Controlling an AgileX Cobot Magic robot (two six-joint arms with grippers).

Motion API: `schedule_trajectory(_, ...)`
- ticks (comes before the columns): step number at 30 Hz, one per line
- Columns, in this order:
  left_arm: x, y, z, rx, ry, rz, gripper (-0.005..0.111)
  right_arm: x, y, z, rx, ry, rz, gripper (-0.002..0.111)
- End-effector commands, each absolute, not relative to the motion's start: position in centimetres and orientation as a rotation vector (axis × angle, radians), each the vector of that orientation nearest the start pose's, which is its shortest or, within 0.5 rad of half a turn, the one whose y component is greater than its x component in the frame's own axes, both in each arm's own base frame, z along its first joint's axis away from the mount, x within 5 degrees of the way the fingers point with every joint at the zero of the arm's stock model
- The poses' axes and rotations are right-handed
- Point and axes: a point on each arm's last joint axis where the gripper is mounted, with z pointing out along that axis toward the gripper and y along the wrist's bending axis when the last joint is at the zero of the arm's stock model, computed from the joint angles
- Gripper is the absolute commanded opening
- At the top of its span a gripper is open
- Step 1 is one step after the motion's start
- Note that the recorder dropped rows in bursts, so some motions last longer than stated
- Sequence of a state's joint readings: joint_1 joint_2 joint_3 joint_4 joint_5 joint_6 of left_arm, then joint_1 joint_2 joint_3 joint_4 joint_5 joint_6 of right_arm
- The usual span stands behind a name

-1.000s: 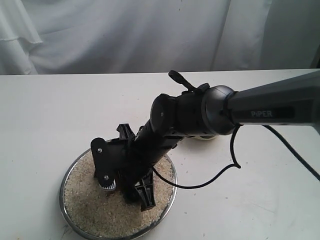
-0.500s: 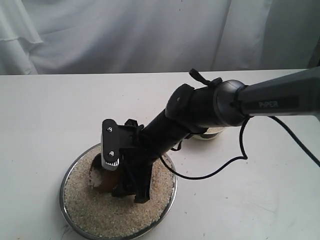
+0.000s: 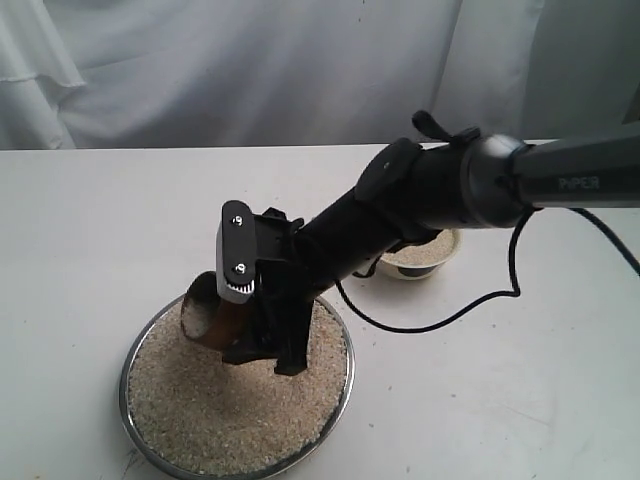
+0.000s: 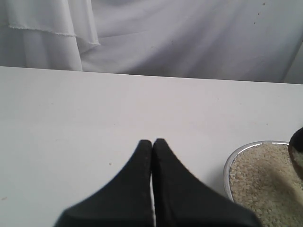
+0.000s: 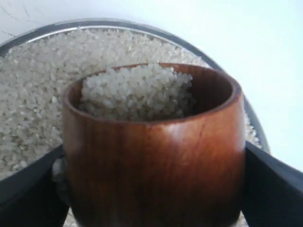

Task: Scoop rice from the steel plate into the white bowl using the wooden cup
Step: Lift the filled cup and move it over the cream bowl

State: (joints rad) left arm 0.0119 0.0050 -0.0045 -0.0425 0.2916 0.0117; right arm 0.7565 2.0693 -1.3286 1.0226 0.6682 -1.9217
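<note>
The wooden cup (image 5: 156,156) is clamped between the fingers of my right gripper (image 3: 235,325), tilted over the steel plate (image 3: 335,395), with a heap of rice (image 5: 135,92) inside it. In the exterior view the cup (image 3: 205,315) hangs just above the plate's far left part. More rice (image 3: 220,415) covers the plate. The white bowl (image 3: 425,258) stands behind the right arm, partly hidden, with grains in it. My left gripper (image 4: 152,142) is shut on nothing, over bare table beside the plate's rim (image 4: 229,165).
The right arm (image 3: 420,205) stretches from the right edge across the middle of the white table (image 3: 100,220), its black cable (image 3: 440,318) looping down beside the plate. A white curtain (image 3: 250,70) hangs behind the table.
The right gripper has lifted out of the rice with the cup and turned it mouth-up, now holding grains. The arm has drawn back toward the right, uncovering the bowl.
</note>
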Motion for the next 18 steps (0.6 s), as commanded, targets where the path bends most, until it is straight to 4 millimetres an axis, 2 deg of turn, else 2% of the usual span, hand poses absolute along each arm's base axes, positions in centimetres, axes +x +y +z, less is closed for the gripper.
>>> schedule_trajectory(1, 5.5, -0.1, 18.7, -0.03, 1.768, -0.027, 0.0, 27.6, 31.4, 17.6, -2.01, 1.388, 0.59, 0.0)
schedule_trajectory(5, 5.5, -0.1, 18.7, -0.03, 1.768, -0.027, 0.0, 28.4, 30.0, 19.4, -1.994, 1.397, 0.54, 0.0)
schedule_trajectory(13, 5.5, -0.1, 18.7, -0.03, 1.768, -0.027, 0.0, 30.0, 27.5, 21.3, -1.934, 1.428, 0.535, 0.0)
schedule_trajectory(18, 5.5, -0.1, 18.7, -0.03, 1.768, -0.027, 0.0, 32.4, 24.3, 21.9, -1.842, 1.504, 0.476, 0.0)
